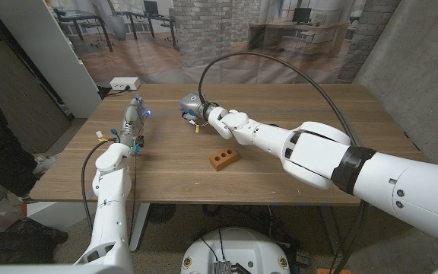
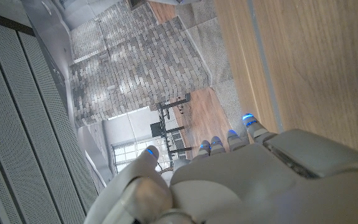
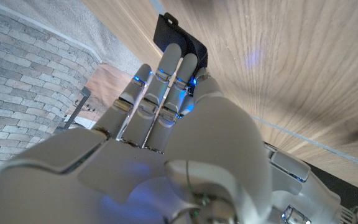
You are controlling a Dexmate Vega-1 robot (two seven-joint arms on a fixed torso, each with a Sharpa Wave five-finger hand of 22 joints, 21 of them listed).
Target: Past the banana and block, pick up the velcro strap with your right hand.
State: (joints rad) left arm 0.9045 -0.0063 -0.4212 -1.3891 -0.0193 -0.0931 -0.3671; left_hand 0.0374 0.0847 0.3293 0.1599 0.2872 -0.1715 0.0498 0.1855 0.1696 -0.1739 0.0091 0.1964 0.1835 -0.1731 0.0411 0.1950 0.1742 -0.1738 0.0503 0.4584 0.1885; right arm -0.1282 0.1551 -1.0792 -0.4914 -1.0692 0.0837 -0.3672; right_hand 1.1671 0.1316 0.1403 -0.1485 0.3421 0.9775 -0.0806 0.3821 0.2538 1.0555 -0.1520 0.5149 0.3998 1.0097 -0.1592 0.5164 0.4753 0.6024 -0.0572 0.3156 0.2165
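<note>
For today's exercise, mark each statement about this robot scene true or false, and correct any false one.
1. The block lies under the right arm's reach, nearer the robot than the right hand. True.
2. The right hand's fingers reach toward the black strap. True.
3. The left hand grips the block. False: it holds nothing and is well apart from the block.
4. The strap hangs in the air, lifted off the table. False: in the right wrist view it lies on the wood.
</note>
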